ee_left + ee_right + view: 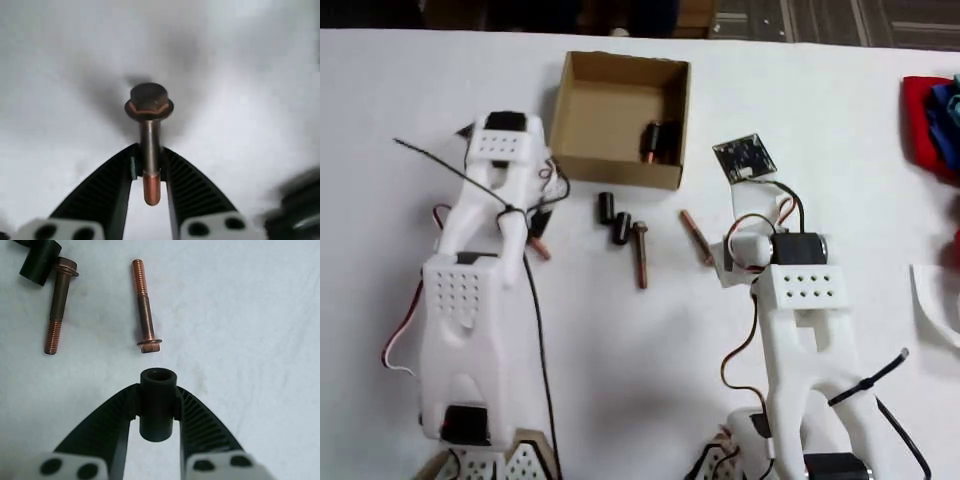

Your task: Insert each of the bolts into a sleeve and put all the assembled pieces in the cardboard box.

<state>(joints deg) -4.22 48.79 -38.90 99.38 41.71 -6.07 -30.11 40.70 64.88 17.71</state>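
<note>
Your left gripper (150,154) grips a bolt (149,104) by its shank; your right gripper (156,391) clamps a sleeve (157,412) between its fingers.

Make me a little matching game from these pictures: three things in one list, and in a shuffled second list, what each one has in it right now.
Column one:
1. left end effector
2. right end effector
3. cardboard box

Column two:
a. contains an assembled piece
b. shut on a black sleeve
c. shut on a bolt

Pairs: 1-c, 2-b, 3-a.
</note>
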